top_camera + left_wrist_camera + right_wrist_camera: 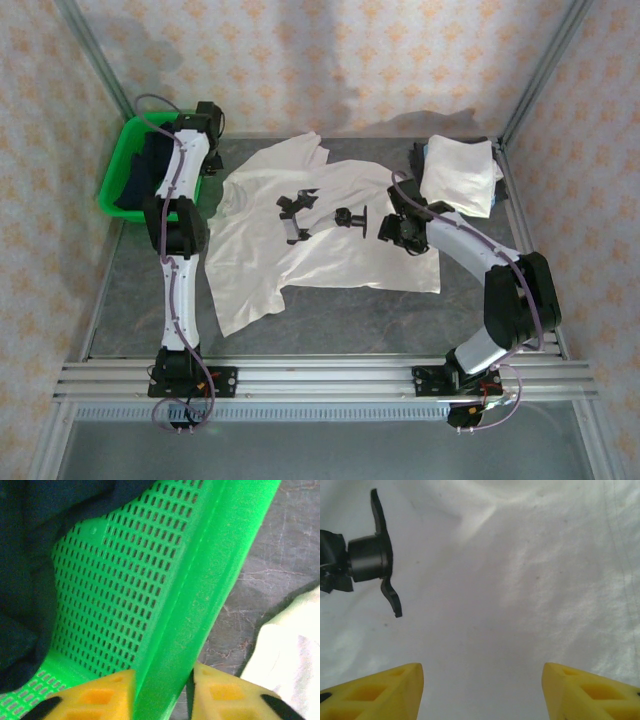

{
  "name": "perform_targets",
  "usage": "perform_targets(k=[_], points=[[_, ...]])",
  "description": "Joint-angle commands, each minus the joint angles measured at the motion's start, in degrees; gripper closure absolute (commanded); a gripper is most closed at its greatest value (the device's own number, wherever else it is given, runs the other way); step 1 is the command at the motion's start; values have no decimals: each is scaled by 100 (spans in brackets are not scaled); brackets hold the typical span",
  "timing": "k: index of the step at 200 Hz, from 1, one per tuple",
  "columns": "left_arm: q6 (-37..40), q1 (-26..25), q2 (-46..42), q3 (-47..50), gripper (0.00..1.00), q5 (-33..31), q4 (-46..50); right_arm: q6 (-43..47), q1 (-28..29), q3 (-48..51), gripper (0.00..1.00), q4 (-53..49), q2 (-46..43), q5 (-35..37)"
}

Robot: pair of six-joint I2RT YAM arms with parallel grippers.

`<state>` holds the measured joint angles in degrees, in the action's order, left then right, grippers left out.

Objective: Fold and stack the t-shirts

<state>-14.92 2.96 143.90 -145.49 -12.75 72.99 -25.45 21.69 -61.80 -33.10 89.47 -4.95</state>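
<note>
Two shirts were noted: a folded shirt [460,175] at the far right corner of the bench [350,320], and a spread shirt [330,250] mid-bench, directly beneath the right end effector [482,680], whose fingers were held apart. The left end effector [162,690] straddled the basket [210,580] rim, farther off; its fingers were opening.

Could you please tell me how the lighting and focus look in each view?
Top external: even light, sharp, soft grey shadows on the back wall. Left wrist: the green basket is bright and slightly soft, and the dark cloth in it is nearly black, without detail. Right wrist: the white shirt is almost washed out, its folds faint; the yellow fingers at the bottom are fairly sharp.
</note>
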Motion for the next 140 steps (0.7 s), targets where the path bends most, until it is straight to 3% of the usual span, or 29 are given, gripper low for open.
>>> perform_targets(k=[1,17,38,59,105,140], points=[[-199,-227,-416,-156,55,-477,267,128,-33,-228,36,305,-7,122],[-218,-550,-764,-1,49,-813,304,138,-7,-428,36,437,259,102],[-370,-910,-1328,575,47,-728,-17,94,133,-701,37,526,830,-25],[-471,-1321,-1693,1347,46,-77,-664,9,418,-900,38,518,1320,58],[-731,-1697,-1049,1786,49,1048,-1154,-331,811,-579,39,577,1586,73],[-771,-1688,-981,2792,51,947,-1464,-649,1268,-12,39,573,1417,32]])
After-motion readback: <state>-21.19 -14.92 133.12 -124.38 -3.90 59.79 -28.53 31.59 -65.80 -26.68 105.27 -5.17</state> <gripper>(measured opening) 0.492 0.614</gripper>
